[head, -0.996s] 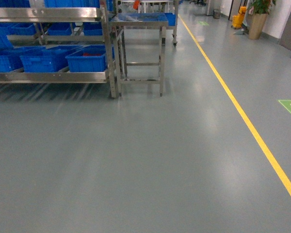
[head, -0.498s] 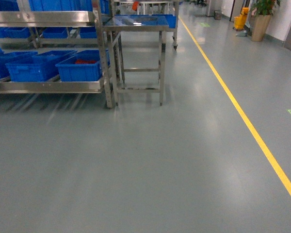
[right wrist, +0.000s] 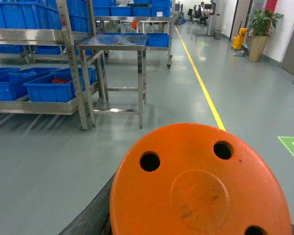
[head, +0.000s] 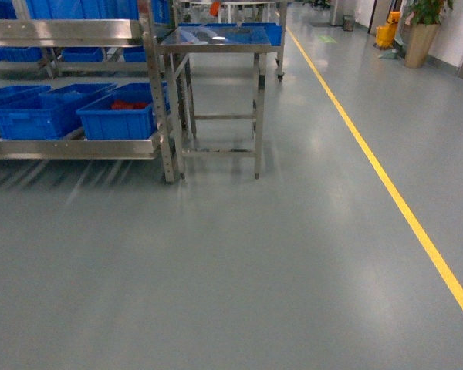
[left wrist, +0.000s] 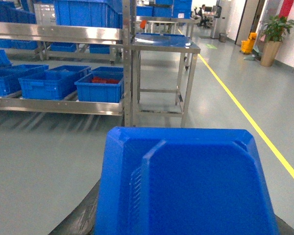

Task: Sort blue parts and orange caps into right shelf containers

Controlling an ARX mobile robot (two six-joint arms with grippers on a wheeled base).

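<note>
A steel shelf rack [head: 77, 146] stands on the grey floor [head: 231, 270], and everything else is placed from it. On its lower shelf sit the right shelf containers [head: 119, 116], bright-blue crates in a row; the one nearest the rack's right post holds orange-red items [head: 127, 104], probably the orange caps, though they are too small to read. More blue crates [head: 77, 9] sit on the rack's upper level. Just beside the rack's right post stands a steel surface [head: 216, 37] on four legs, its top blue. A yellow line [head: 386, 185] runs along the floor well to the right of the rack, and a potted plant [head: 424, 27] stands far beyond it.

The left wrist view is filled near the lens by a blue moulded part [left wrist: 186, 181], with the rack and its crates past it. The right wrist view is filled by a round orange disc [right wrist: 201, 186] with holes in it. A little of each hand shows in its wrist view, and both are clenched on what they hold.
</note>
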